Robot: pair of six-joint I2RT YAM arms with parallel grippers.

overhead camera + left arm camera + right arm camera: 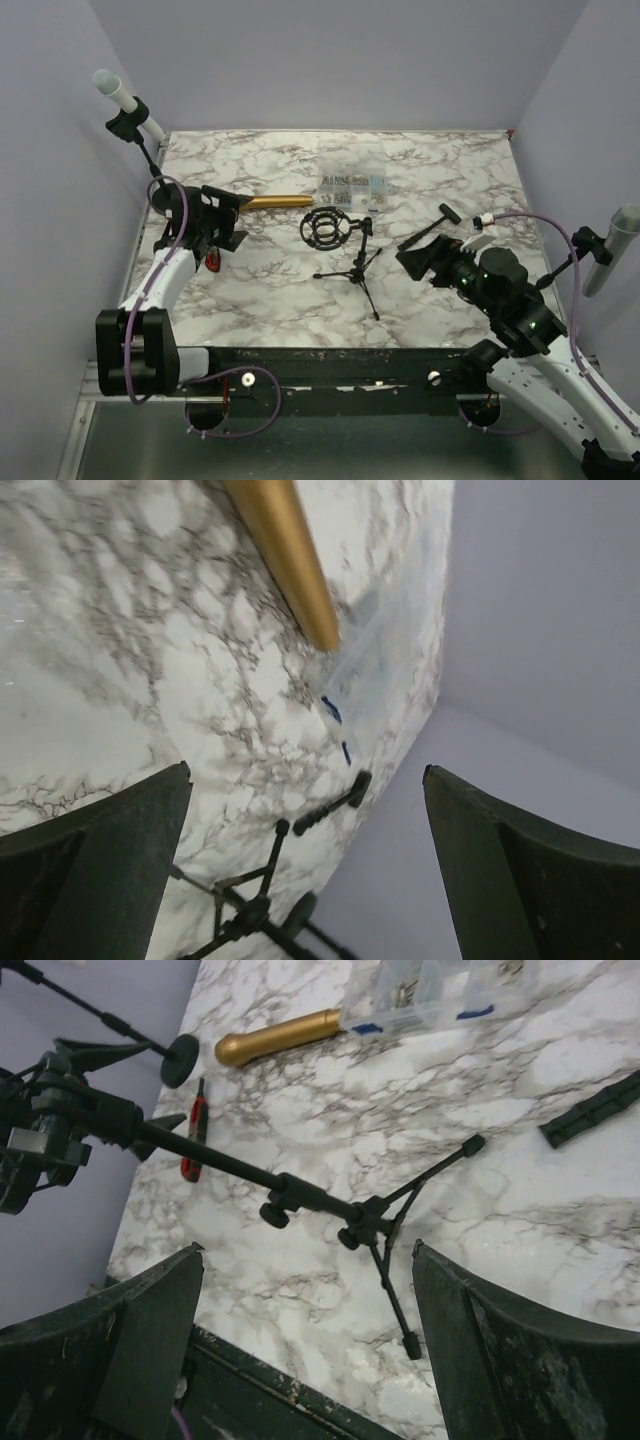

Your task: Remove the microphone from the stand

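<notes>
Microphone (277, 201) — gold cylinder; stand (357, 272) — black tripod.

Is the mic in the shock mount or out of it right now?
Out. The gold microphone lies flat on the table, left of the empty shock mount.

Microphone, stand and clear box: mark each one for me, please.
Microphone (275, 201): top view, middle of its gold body.
Stand (372, 1222): right wrist view, hub where the three legs meet.
Box (352, 185): top view, centre of its clear lid.
</notes>
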